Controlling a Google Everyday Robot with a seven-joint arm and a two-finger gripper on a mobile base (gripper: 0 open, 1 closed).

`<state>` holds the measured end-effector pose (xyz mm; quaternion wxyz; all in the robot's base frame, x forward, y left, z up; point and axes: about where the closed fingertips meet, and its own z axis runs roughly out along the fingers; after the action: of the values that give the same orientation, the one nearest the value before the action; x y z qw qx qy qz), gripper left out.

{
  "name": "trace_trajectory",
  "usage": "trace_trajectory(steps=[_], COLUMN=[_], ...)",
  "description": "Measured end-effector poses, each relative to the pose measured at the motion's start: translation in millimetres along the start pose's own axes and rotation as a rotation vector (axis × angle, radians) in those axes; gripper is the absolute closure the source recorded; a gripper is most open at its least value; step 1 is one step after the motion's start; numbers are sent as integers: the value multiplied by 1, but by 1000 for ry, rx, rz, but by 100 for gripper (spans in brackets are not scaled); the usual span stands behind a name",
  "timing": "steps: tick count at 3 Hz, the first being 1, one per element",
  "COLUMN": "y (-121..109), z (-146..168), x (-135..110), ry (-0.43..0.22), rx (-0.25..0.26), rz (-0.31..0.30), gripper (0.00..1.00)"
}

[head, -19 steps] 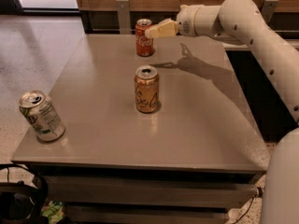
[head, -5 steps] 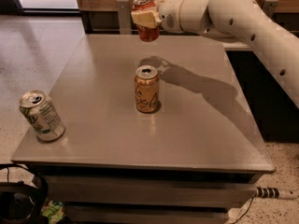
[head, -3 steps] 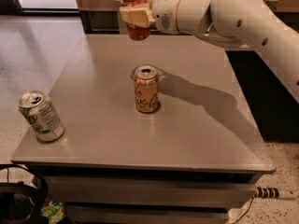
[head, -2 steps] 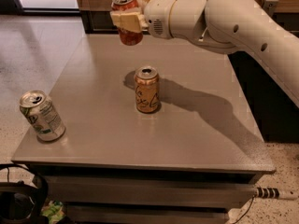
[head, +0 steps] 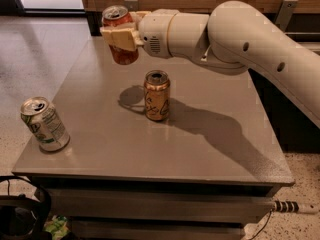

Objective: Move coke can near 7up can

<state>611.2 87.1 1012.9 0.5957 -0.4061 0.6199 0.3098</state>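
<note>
End effector (head: 119, 36) over far-left table (head: 215, 154) hides coke can (head: 116, 17) middle; arm (head: 250, 39) cut off right; 7up can (head: 44, 124) print illegible.

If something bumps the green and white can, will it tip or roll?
Probably tips easily: the 7up can stands tall near a corner of the table. Once down, its round side would likely roll. The gripper holds the coke can in the air, far from it.

The cream gripper (head: 118, 36), above the far left of the grey-brown table (head: 100, 144), clasps the red, silver-topped coke can (head: 124, 57). At near left, the 7up can (head: 45, 125) is white and green with small print. The middle can (head: 157, 97) is orange-gold with dark scribbles.
</note>
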Motion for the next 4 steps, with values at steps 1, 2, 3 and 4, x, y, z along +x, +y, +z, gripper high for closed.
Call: trace_trajectory(steps=[1, 2, 3, 4], y=[39, 69, 69, 105], z=[0, 2, 2, -5], x=[6, 9, 9, 20], ry=[-8, -9, -9, 11], rx=[-73, -145, -145, -157], rz=[42, 44, 44, 58], gripper=[100, 100, 100, 100])
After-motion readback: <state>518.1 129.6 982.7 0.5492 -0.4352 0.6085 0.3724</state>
